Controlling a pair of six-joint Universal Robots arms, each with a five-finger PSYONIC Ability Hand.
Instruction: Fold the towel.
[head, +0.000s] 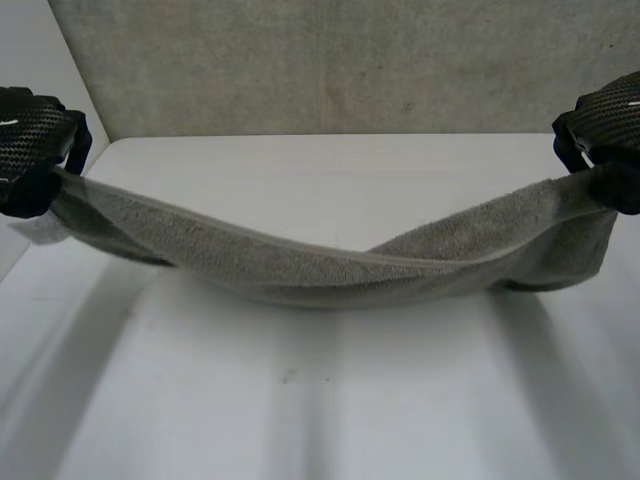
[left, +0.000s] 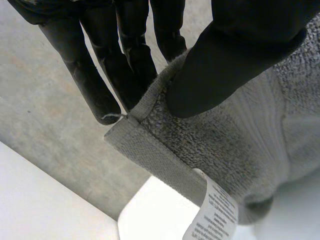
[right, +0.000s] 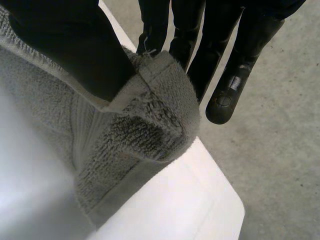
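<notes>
Two end corners of the grey terry-cloth towel (head: 320, 268) are pinched, one by each black hand. The left robot hand (head: 30, 150) at the upper left of the frame clamps thumb against fingers, and the right robot hand (head: 605, 140) at the upper right does likewise. The towel's long axis runs straight across from hand to hand, sagging mid-frame over the white counter (head: 320, 400) with a twist along it. A white care label (left: 212, 212) hangs by the left corner. Neither hand looks nearer, so a clean fold likely needs that twist undone first.
</notes>
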